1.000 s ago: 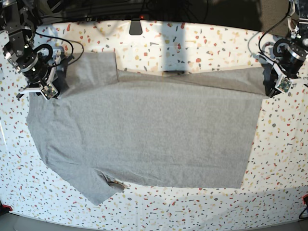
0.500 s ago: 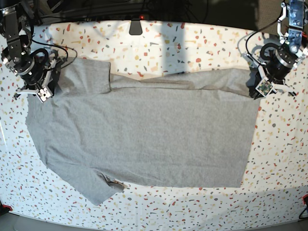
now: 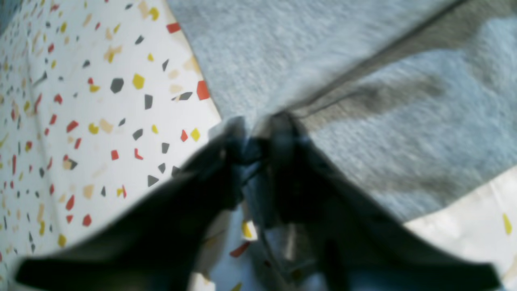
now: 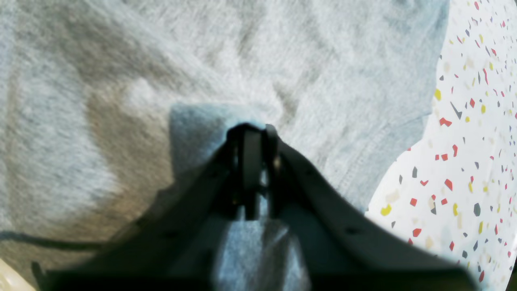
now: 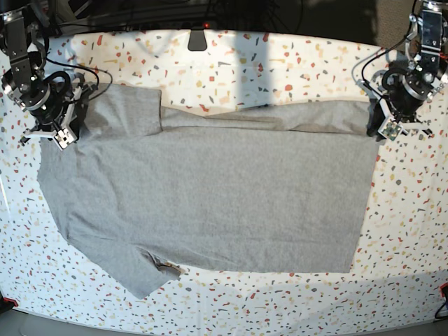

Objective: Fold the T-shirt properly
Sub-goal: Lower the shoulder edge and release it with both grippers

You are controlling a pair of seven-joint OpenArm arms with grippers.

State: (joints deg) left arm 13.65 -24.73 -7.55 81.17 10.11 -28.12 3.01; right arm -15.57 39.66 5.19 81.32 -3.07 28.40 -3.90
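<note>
The grey T-shirt (image 5: 210,196) lies spread flat on the speckled table, plain side up, with its far edge folded over as a narrow band and one sleeve (image 5: 129,110) turned in at the far left. My left gripper (image 5: 388,129) is at the shirt's far right corner. In the left wrist view the left gripper (image 3: 256,131) stands with its tips nearly together, right at the shirt (image 3: 404,121) edge. My right gripper (image 5: 60,136) is at the far left sleeve. In the right wrist view the right gripper (image 4: 252,135) is over the shirt (image 4: 121,81), blurred, with a raised flap beside one finger.
The terrazzo table (image 5: 280,66) shows bare around the shirt. A black mount (image 5: 197,40) sits at the far edge, and cables (image 5: 94,66) trail near the right arm. The other sleeve (image 5: 140,273) points toward the near edge.
Both arms came down a little, leaving the folded band about the same. In the last half second the left gripper came down, still at the shirt corner, and its jaws began to open.
</note>
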